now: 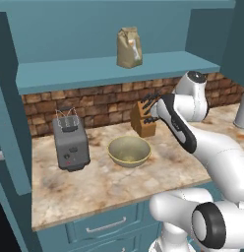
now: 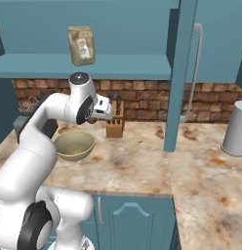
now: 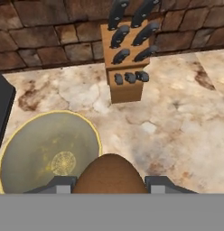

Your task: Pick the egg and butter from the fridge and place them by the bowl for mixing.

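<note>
Glossy white arm (image 1: 217, 152) of rounded, tube-like links, with black bands at the joints (one capped by a grey disc).

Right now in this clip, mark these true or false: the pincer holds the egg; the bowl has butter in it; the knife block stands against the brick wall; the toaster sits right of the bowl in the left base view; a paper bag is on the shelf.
1. The pincer holds the egg. True: the brown egg sits between its tips.
2. The bowl has butter in it. False: it looks empty.
3. The knife block stands against the brick wall. True.
4. The toaster sits right of the bowl. False: left of it.
5. A paper bag is on the shelf. True.
</note>
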